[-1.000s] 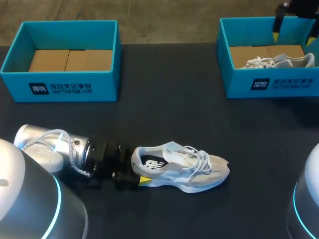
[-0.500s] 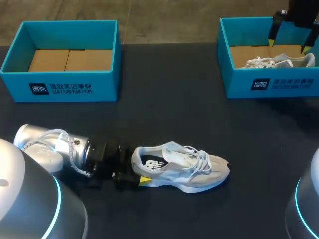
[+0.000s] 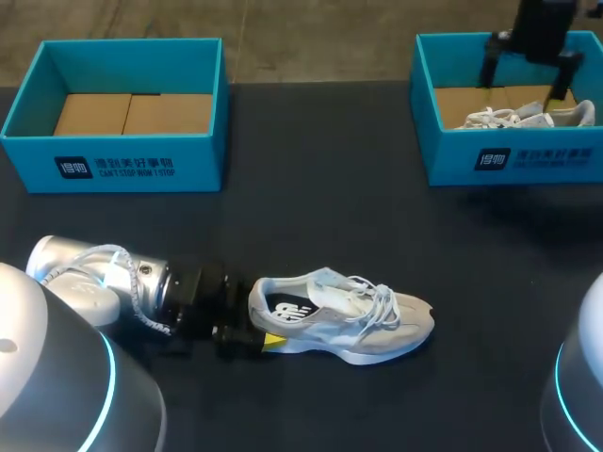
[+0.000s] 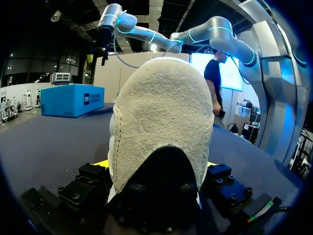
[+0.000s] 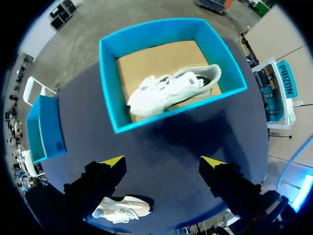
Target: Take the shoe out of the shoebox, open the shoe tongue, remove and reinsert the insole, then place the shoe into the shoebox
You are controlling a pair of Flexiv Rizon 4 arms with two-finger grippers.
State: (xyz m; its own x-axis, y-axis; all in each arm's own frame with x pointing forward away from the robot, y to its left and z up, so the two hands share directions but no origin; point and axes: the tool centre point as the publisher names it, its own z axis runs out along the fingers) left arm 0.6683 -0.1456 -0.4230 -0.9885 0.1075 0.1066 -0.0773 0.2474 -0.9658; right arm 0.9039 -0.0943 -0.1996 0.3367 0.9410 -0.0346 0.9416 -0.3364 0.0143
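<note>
Clamping the heel from both sides, the left gripper lies low on the table, its fingers closed as far as the heel's width allows. In its wrist view the suede heel of the grey shoe fills the gap between the two finger blocks, with yellow showing at either flank. That shoe rests on its sole on the near side of the table. Its long axis runs across the table, heel toward my left arm and toe toward my right.

The right gripper hangs in the air near the right shoebox, fingers spread wide and holding nothing. In that box a white shoe lies on brown cardboard along the box's length, toe toward the table's middle. The left shoebox stands at the far left, well apart from the grey shoe.
</note>
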